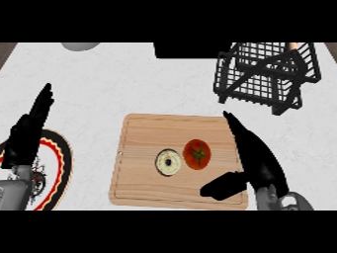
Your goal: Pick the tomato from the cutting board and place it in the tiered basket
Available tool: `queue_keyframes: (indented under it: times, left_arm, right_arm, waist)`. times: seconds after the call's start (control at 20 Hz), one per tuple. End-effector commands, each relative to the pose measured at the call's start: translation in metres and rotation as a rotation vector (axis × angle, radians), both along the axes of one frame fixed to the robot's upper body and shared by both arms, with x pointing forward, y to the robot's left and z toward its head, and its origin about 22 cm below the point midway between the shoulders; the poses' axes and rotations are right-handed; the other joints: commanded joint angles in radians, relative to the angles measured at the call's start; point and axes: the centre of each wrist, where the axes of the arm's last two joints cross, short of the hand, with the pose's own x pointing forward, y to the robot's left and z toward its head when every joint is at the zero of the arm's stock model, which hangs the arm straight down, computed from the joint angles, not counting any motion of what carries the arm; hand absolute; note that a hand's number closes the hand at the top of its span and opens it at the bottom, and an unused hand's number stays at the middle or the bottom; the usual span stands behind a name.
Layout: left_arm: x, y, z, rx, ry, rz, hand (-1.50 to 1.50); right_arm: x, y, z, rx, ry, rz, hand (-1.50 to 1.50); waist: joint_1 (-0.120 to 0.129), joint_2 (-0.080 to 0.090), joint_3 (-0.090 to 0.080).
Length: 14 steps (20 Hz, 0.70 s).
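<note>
At the lower left of the frame, a round plate with a black, red and yellow rim [62, 163] is lying on the pale speckled counter top [127, 84], partly cut off by the frame's edge. The robot's left hand [26, 136] is showing above that plate, its black fingers held straight and together, pointing toward the upper part of the frame; it is holding nothing. Near the top edge, left of centre, part of a grey rounded object [81, 46] is peeking in; what it is cannot be told.

In the lower middle, a rectangular light wooden cutting board [156, 133] is sitting flat on the counter. On it, a small pale round item with a dark centre [169, 162] is lying just beside the round red tomato with a green stem [197, 153], which is on that item's right; whether the two are touching cannot be told. The tomato is resting on the board, right of its middle.

To the tomato's right, the robot's right hand [255, 158] is stretching over the board's right edge, fingers straight and pointing up the frame, thumb sticking out toward the lower left below the tomato. The hand is spread wide and is gripping nothing; it is near the tomato but apart from it.

At the upper right, a black wire tiered basket [266, 79] is standing on the counter, well apart from the board. A dark block [186, 49] is sitting at the top edge, left of the basket.
</note>
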Motion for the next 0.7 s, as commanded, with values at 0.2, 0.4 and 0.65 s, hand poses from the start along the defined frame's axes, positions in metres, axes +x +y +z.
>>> queue_keyframes:
  times: [0.2,0.4,0.65]
  left_arm:
    - [-0.018,-0.007,-0.005,0.001,-0.002,-0.012,0.00]
    - [0.015,-0.012,0.006,-0.005,0.008,0.003,0.00]
    - [-0.003,-0.007,0.004,-0.012,0.013,-0.011,0.00]
  right_arm:
    - [-0.015,0.014,-0.016,-0.132,0.004,-0.021,-1.50]
    - [-0.006,0.017,-0.029,-0.151,-0.004,-0.011,-1.50]
    - [-0.029,0.022,-0.014,-0.152,0.013,-0.026,-1.50]
  waist:
    - [0.003,-0.001,0.000]
    - [-0.003,0.001,0.000]
    - [-0.002,-0.001,0.000]
